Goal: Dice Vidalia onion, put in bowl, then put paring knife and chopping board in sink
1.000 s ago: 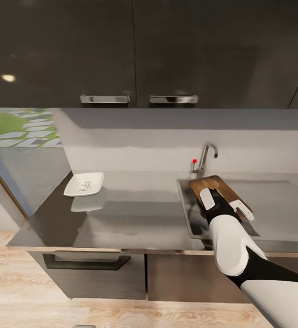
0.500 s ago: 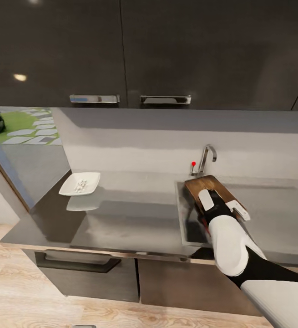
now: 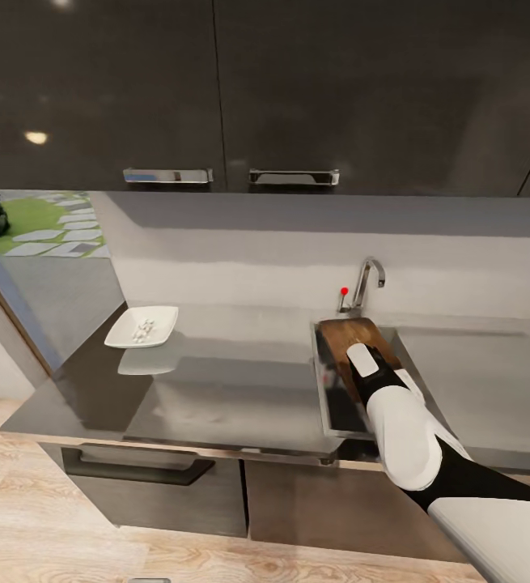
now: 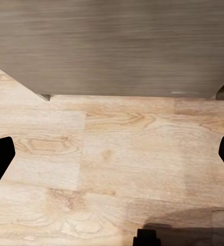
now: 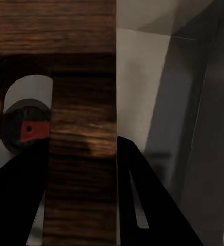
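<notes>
The right hand reaches out over the sink, its two dark fingers closed on either side of the chopping board, gripping it by one edge. In the right wrist view the dark brown wood grain of the board runs straight between the fingers, with grey steel walls of the basin beside it. From the head view the board sits tilted inside the basin, its far end up near the curved tap and the small red knob beside it, its near end hidden under the white forearm.

Down in the basin, the right wrist view shows a round drain with a small red square patch at its centre; this may be part of the paring knife lying there, but the glimpse is too narrow to be sure. A thin red sliver also shows in the head view at the basin's left wall.

Well away to the left on the grey desk, the white squarish bowl stands near the back wall, holding a small heap of tiny white cubes of diced Vidalia onion.

The left hand hangs over the pale wooden floor in front of a cabinet front; its fingers stand wide apart at the frame's edges, holding nothing.
</notes>
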